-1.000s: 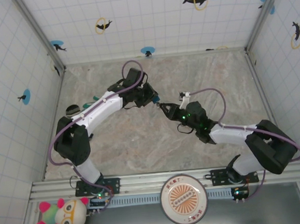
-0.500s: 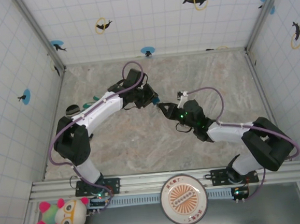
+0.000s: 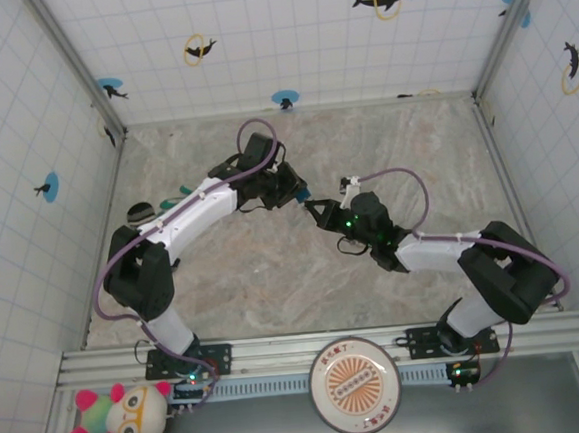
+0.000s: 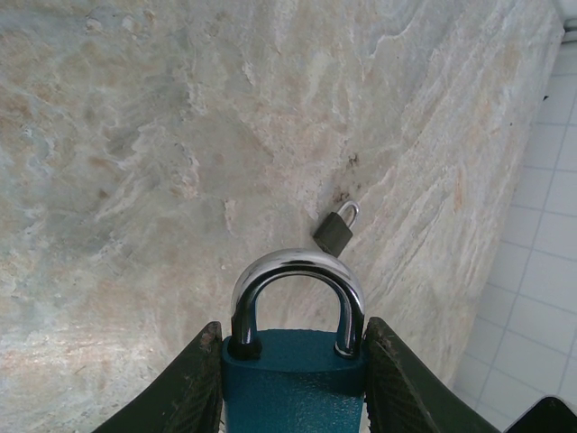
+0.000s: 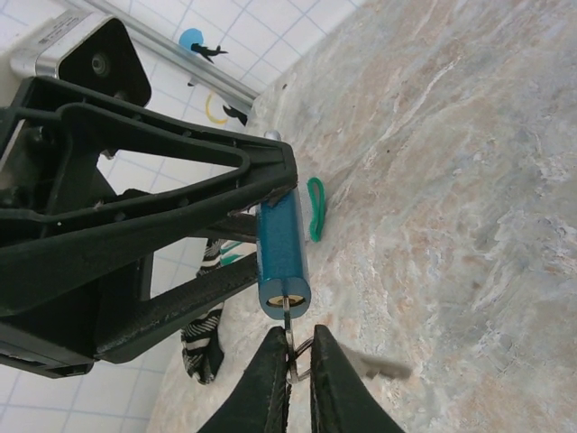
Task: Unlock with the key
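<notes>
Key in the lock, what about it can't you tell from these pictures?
1. Right wrist view: between the fingers of the right gripper the head of the key shows only edge-on; its tip is inside the blue padlock, so any turn is unclear.
2. Top view: the key is too small among the dark grippers.
3. Left wrist view: the bottom edge cuts off the padlock's body in the left gripper, keyhole included.

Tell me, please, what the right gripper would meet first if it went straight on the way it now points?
The keyhole end of the blue padlock, clamped in the left gripper. The right gripper points straight at it, with the key it is closing on seemingly at the keyhole.
</notes>
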Controlling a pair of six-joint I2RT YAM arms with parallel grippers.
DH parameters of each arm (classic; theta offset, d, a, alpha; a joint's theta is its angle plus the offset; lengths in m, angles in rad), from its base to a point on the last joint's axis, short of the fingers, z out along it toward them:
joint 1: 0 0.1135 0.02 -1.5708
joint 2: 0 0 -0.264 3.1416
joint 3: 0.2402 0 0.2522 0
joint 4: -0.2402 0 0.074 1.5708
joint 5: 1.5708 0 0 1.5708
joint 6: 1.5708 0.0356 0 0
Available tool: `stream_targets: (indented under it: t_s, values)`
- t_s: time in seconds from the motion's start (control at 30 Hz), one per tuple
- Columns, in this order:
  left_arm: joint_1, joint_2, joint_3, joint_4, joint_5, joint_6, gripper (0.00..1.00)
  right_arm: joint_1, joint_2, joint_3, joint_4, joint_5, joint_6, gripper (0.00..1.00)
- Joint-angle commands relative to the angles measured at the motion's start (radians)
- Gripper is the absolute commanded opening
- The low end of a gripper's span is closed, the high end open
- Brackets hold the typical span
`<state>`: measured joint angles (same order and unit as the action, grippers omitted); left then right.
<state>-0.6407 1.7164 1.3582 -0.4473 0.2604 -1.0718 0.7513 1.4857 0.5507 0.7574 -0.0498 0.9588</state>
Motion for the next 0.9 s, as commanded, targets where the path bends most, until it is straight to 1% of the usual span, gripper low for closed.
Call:
stream_targets:
  t_s: [0.0, 0.17, 0.27, 0.4, 0.63, 0.87]
  values:
    - [-0.011, -0.043, -0.008, 0.041, 0.045, 0.001, 0.0, -0.01, 0.017, 0.035, 0.046, 0.001, 0.008, 0.08]
    - [-0.013, -0.058, -0.037, 0.083, 0.067, 0.007, 0.0, -0.018, 0.016, 0.032, 0.077, -0.002, 0.019, 0.02]
    - [-0.013, -0.086, -0.074, 0.146, 0.089, 0.009, 0.0, -0.021, 0.012, 0.038, 0.088, -0.015, 0.024, 0.0]
    - [-0.01, -0.122, -0.124, 0.24, 0.119, 0.007, 0.0, -0.031, 0.011, 0.032, 0.128, -0.04, 0.055, 0.0]
    - [0.007, -0.191, -0.219, 0.397, 0.159, -0.003, 0.0, -0.07, 0.037, -0.013, 0.28, -0.102, 0.171, 0.0]
    - [0.028, -0.244, -0.268, 0.516, 0.189, -0.019, 0.0, -0.088, 0.07, -0.039, 0.409, -0.123, 0.271, 0.0]
